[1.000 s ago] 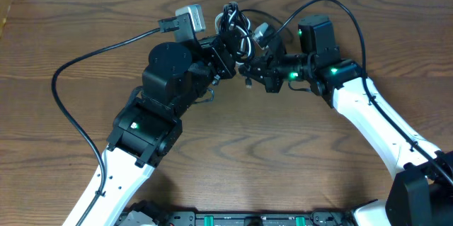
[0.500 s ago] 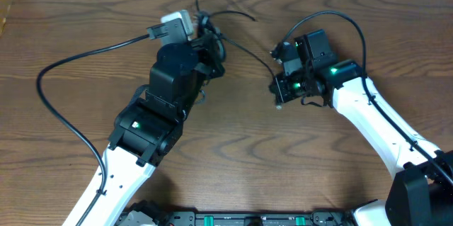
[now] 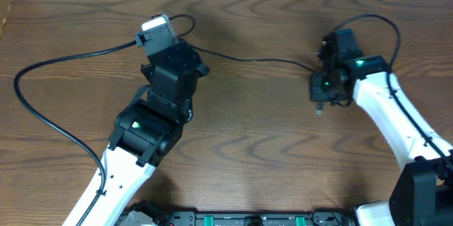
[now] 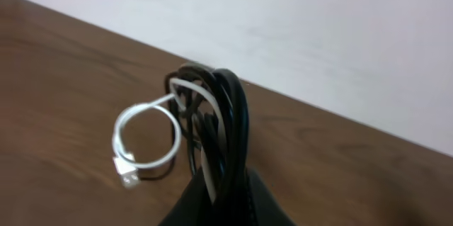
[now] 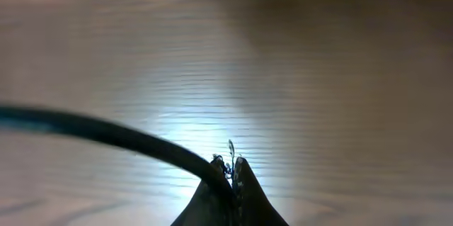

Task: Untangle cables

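Black cable point(image 3: 255, 60) slack, white cable point(image 4: 117, 137) in loop

So the tabletop point(image 3: 248, 162) is dark brown with wavy wood grain. 1 black cable point(image 3: 255, 60), 1 white cable point(image 4: 145, 137). The left arm point(image 3: 134, 130) and right arm point(image 3: 386, 109) are black and white with tiny green lights.

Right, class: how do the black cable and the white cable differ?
Colour: the black cable is dark, the white cable pale. Pose: the black cable stretches in a long line from the left fingers to the right fingers; the white cable curls in a small loop at the left fingers only. Both are thin cords running into the left fingers.
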You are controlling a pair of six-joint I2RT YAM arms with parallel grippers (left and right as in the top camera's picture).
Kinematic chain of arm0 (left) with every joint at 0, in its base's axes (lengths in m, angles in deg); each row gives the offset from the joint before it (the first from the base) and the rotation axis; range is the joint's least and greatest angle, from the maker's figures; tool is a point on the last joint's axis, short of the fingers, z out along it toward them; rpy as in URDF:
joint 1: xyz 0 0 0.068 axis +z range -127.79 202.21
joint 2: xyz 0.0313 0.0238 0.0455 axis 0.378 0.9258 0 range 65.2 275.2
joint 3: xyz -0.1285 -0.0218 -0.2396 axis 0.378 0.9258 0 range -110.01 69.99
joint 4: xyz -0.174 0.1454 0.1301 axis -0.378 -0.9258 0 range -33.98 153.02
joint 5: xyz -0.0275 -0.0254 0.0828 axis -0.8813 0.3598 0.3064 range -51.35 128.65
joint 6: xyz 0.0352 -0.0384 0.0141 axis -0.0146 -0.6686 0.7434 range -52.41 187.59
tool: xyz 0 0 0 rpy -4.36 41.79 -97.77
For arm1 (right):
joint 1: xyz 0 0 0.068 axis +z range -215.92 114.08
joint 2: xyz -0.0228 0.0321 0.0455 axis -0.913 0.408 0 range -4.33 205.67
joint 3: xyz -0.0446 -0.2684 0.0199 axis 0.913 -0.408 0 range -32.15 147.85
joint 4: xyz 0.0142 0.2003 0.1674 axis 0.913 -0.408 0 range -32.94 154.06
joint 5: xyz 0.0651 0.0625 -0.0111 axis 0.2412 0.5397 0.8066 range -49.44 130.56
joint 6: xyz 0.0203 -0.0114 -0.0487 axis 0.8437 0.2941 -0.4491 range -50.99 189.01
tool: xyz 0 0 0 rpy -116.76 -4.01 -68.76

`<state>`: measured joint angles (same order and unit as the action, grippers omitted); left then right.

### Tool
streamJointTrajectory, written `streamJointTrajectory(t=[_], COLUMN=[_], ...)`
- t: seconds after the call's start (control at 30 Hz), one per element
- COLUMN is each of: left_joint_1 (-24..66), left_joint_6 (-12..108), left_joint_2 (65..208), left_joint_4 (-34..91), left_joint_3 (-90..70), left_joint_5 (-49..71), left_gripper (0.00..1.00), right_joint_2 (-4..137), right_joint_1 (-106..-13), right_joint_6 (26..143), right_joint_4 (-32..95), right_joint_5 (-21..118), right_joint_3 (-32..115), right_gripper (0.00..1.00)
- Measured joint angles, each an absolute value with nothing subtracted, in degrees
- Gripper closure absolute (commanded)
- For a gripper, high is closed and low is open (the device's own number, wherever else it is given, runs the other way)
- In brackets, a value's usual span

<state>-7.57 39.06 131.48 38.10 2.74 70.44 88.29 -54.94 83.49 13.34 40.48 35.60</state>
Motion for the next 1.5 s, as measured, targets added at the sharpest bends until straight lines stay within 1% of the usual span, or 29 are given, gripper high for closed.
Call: streamJointTrajectory(t=[0.27,0.47,0.73,0.93,1.03,1.07,1.1,1.13,1.2,1.23,1.27,1.3,1.37,1.5], left_joint_1=[-7.6,-7.5,-4.2,1.7,2.9,3.0,3.0,3.0,3.1,3.3,3.4,3.4,3.4,3.5], left_joint_6=[39.2,39.4,39.4,39.5,39.5,39.4,39.4,39.4,39.4,39.4,39.4,39.4,39.9,45.8], left_joint_2=[131.5,131.5,131.5,131.5,131.5,131.5,131.5,131.5,131.5,131.5,131.5,131.5,131.5,131.5], left_joint_4=[33.2,32.0,31.6,29.9,29.8,29.8,29.8,29.8,29.8,29.8,29.8,29.8,29.9,31.2], left_joint_3=[2.7,2.7,2.7,2.7,2.7,2.7,2.7,2.7,2.7,2.7,2.7,2.7,2.7,2.7], left_joint_5=[79.7,85.0,85.7,87.3,87.5,87.4,87.2,86.6,84.4,82.7,80.6,77.7,71.0,54.2], left_gripper=[0.92,0.92,0.92,0.92,0.92,0.92,0.92,0.92,0.92,0.92,0.92,0.92,0.92,0.92], right_joint_2=[88.3,88.3,88.3,88.3,88.3,88.3,88.3,88.3,88.3,88.3,88.3,88.3,88.3,88.3], right_joint_1=[-67.6,-77.8,-91.0,-101.7,-104.3,-104.7,-104.9,-104.9,-104.8,-104.7,-104.5,-104.1,-102.9,-100.5], right_joint_6=[85.6,86.6,86.6,86.8,86.2,85.9,85.5,84.6,81.6,80.3,78.7,77.3,74.4,70.8], right_joint_4=[13.4,14.4,16.6,16.8,16.8,16.8,16.8,16.8,16.9,16.8,16.8,16.8,16.9,16.9], right_joint_5=[37.7,38.7,46.7,50.6,53.3,54.1,54.9,56.1,59.1,60.4,62.2,63.6,66.6,70.7], right_joint_3=[33.7,30.3,27.8,27.6,27.5,27.5,27.5,27.4,27.4,27.4,27.4,27.4,27.4,27.4], right_gripper=[0.99,0.99,0.99,0.99,0.99,0.97,0.89,0.77,0.49,0.39,0.32,0.23,0.18,0.16])
